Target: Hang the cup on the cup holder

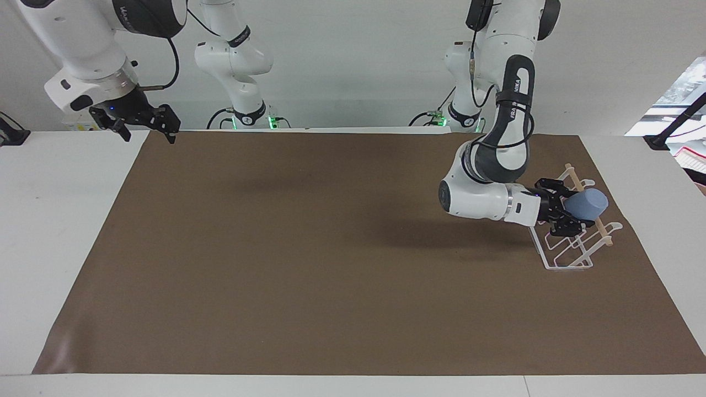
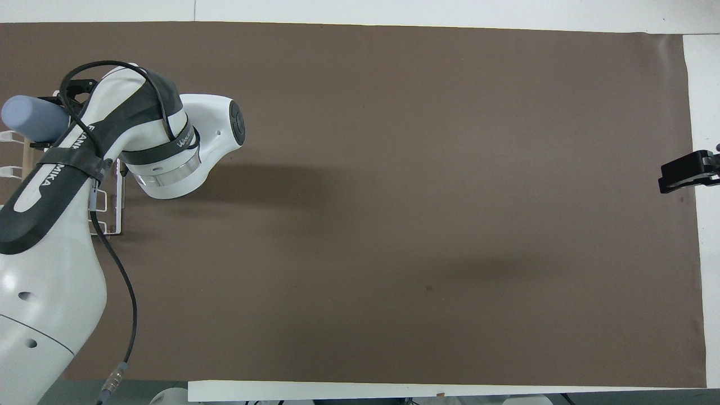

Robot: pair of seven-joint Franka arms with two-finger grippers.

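The light-blue cup point(image 1: 587, 205) lies on its side in my left gripper point(image 1: 568, 212), which is shut on it and holds it over the cup holder point(image 1: 573, 242). The cup's base points away from the arm, over the wooden rod point(image 1: 602, 227). In the overhead view the cup point(image 2: 28, 118) sticks out past the left arm point(image 2: 129, 135), and only part of the white wire cup holder point(image 2: 109, 211) shows. My right gripper point(image 1: 146, 125) is open and empty, raised over the table's edge at the right arm's end; it also shows in the overhead view point(image 2: 689, 174).
A brown mat point(image 1: 331, 248) covers most of the white table point(image 1: 49, 220). The cup holder stands on the mat at the left arm's end.
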